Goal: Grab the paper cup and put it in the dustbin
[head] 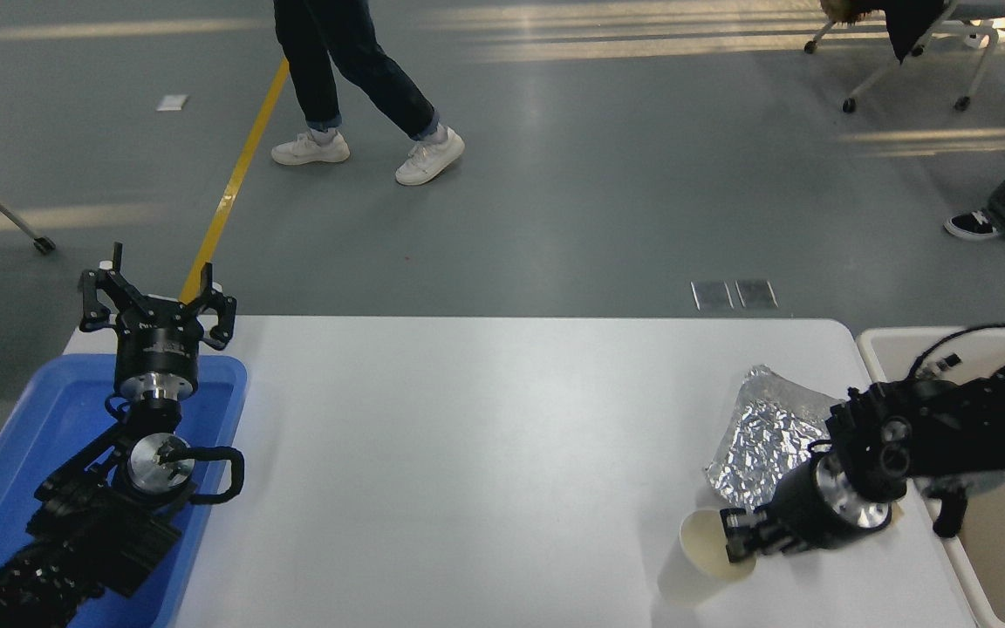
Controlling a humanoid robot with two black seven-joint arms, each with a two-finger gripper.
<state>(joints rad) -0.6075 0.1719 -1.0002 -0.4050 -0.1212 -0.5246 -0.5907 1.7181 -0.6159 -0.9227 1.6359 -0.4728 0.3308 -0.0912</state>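
Cup [712, 542] in the right hand [742, 535]: that much of the job looks done. The hand is closed on the near part of the cup's rim, one finger seemingly inside the mouth and the other outside, though the black parts blur together there. The cup hangs roughly upright with its cream inside facing up, and it appears to be clear of the tabletop [485, 453], with a soft shadow just beneath it. So I judge the pickup made and the carry as the step in hand.

What is left is the move to the bin [876, 349], which stands behind the hand, off the right edge of the tabletop, with the arm's own elbow reaching across its opening. The hand must swing back toward the arm's side, pass over the thick rim and let go. A crumpled foil sheet [769, 432] lies just beyond the wrist, near the path, and could be brushed. The pinch on a thin rim looks light, so the cup may slip or crush.

The left hand [156, 305] sits parked far off at the other side, fingers spread and empty, over a blue tray [23, 462].
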